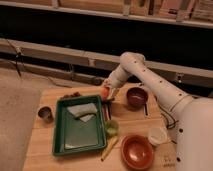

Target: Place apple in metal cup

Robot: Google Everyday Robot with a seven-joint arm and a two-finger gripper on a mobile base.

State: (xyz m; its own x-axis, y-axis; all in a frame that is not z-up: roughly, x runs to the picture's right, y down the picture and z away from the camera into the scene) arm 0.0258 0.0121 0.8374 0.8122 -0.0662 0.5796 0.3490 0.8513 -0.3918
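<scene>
Tabletop [131, 120] of pale wood bearing a green tray [59, 131]. Over the tray's far right corner, gripper [107, 93] closed around fruit. Upright on the wood just left of the tray, metal cup [45, 114]. Held in that gripper, well apart from the cup, apple [104, 92].

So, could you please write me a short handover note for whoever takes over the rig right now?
The claw is shut on the apple, at the far right corner of the green tray, between that tray and the maroon bowl.
The metal cup stands upright on the table, just left of the tray, on the opposite side from the claw.
Done: the apple is picked up.
Left: carry it leftward across the tray, bring it over the cup's mouth and release it.
</scene>
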